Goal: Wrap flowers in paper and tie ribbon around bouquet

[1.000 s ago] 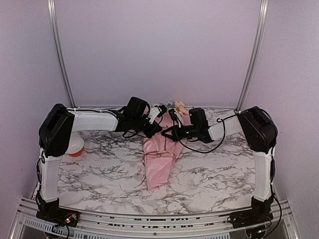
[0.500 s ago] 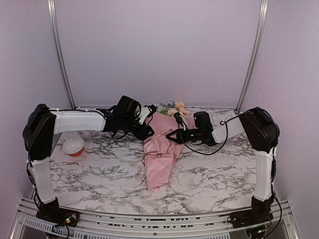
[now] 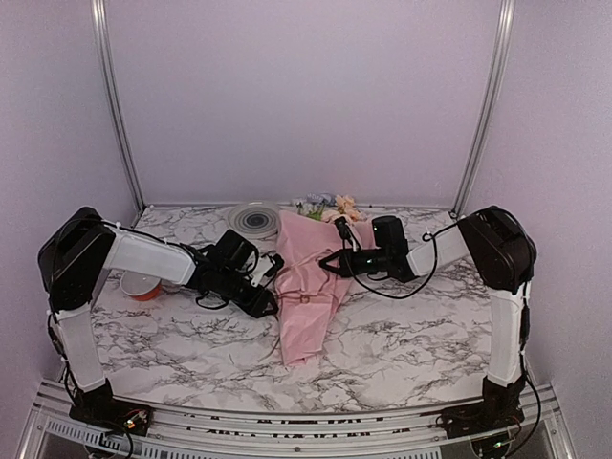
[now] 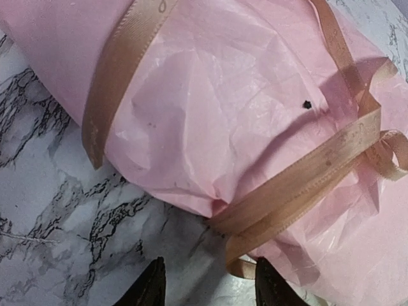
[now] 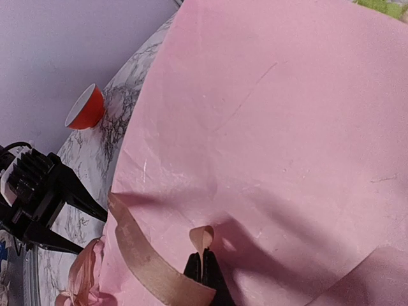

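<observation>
The bouquet lies mid-table as a pink paper cone, with the flowers showing at its far, wide end. The tan ribbon is wound round the cone and bunches into a knot on the right of the left wrist view. My left gripper is open at the cone's left flank. Between its jaws a ribbon end curls just beside the right fingertip. My right gripper rests on top of the paper, shut on a small loop of the ribbon.
A small red bowl stands at the left, behind my left arm. A grey round disc lies by the back wall, left of the flowers. The left gripper shows as a black body at the left of the right wrist view.
My left arm swung back from the far side of the bouquet to its near left, and its gripper went from shut to open. The grey disc is now uncovered. The right gripper held still.
</observation>
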Controlling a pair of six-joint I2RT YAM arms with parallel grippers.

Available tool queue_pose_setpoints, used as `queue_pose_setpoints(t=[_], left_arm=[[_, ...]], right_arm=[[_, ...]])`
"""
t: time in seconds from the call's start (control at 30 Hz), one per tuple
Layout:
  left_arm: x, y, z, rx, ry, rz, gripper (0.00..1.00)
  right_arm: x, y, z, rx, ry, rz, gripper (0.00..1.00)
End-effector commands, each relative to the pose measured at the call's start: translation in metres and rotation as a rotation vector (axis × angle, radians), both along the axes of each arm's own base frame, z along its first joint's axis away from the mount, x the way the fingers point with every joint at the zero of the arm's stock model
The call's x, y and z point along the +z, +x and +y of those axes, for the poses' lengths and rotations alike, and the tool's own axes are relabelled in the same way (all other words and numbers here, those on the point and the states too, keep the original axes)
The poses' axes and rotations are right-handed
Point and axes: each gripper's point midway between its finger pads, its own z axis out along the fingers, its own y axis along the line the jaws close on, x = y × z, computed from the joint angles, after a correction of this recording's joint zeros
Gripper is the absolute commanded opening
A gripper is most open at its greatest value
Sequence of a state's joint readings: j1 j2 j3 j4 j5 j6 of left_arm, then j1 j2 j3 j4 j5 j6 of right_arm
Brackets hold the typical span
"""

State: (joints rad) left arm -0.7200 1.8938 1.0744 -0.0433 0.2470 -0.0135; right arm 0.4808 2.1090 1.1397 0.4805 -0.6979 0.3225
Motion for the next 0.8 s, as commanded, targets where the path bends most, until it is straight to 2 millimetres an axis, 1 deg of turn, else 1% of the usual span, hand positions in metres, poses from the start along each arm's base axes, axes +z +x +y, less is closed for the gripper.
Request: queue_pose_setpoints(t=[0.0,0.07,0.1,0.13,0.17,0.23,0.3,0.37,0.43,0.57,0.7,0.73,0.77], left_arm=[[0.000,0.000,-0.019,-0.046,-0.095,-0.004,0.39],[-0.002,0.001,-0.021,-0.037,-0.099,-0.007,0.32],[-0.002,0.001,-0.023,-0.040,-0.114,-0.010,0.29],[0.002,0.000,-0.027,-0.050,-0.146,-0.015,0.24],[0.005,-0.001,-0.031,-0.064,-0.166,-0.017,0.18],[0.007,-0.004,-0.034,-0.078,-0.168,-0.014,0.00],[0.008,-0.007,-0.031,-0.076,-0.157,-0.007,0.00],[0.009,-0.014,-0.023,-0.075,-0.138,0.006,0.00],[0.010,-0.017,-0.014,-0.063,-0.117,-0.002,0.00],[0.000,-0.021,0.000,-0.034,-0.058,0.024,0.00],[0.001,-0.021,0.005,-0.007,-0.053,0.037,0.00],[0.002,-0.019,0.006,0.006,-0.049,0.031,0.00],[0.002,-0.017,0.010,0.023,-0.038,0.029,0.00]], right_arm=[[0.018,0.001,-0.001,-0.004,0.025,-0.032,0.00],[0.019,0.001,-0.001,-0.006,0.025,-0.034,0.00],[0.018,0.001,-0.001,-0.006,0.024,-0.032,0.00],[0.018,0.001,-0.001,-0.004,0.026,-0.031,0.00],[0.019,0.001,-0.001,-0.006,0.028,-0.031,0.00],[0.020,0.001,-0.002,-0.010,0.032,-0.023,0.00],[0.025,0.004,-0.005,-0.029,0.044,-0.020,0.00],[0.027,0.011,-0.015,-0.082,0.046,-0.003,0.00],[0.029,0.019,-0.029,-0.135,0.053,0.021,0.00],[0.025,0.024,-0.065,-0.229,0.081,0.065,0.00],[0.018,0.022,-0.097,-0.300,0.068,0.091,0.00],[0.023,0.023,-0.105,-0.317,0.080,0.078,0.00],[0.022,0.022,-0.113,-0.334,0.087,0.084,0.00]])
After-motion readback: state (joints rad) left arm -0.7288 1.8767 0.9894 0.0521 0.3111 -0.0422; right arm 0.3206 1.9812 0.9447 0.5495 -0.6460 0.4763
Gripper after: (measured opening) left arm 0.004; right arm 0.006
